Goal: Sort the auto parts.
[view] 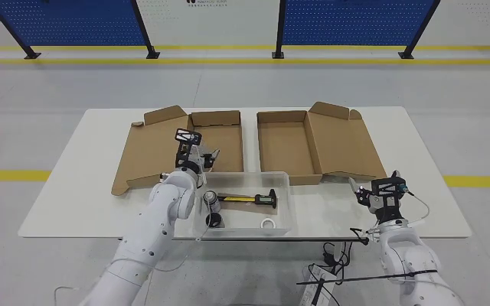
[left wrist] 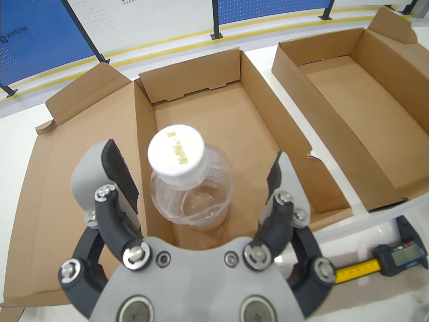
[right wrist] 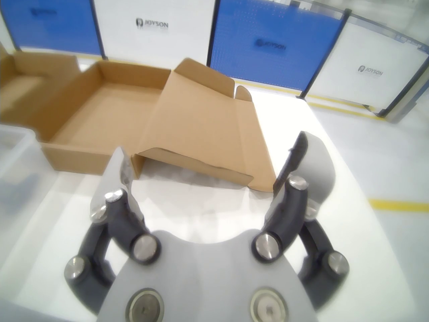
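A clear plastic bottle (left wrist: 191,185) with a white cap stands upright inside the left cardboard box (left wrist: 197,78), close to its front wall. My left gripper (left wrist: 194,155) hangs open around it, and both pads stand clear of the bottle's sides. In the top view this gripper (view: 200,159) is over the front of the left box (view: 222,119). My right gripper (right wrist: 209,147) is open and holds nothing, well above the table in front of the right cardboard box (right wrist: 107,102) and its flap. The top view places it (view: 356,186) near the table's right front.
A clear plastic bin (view: 245,177) at the table's front holds a digital caliper (view: 246,200), a white tape roll (view: 267,223) and a dark part (view: 214,220). The right box (view: 285,145) has nothing in it. Both boxes have lids folded outward.
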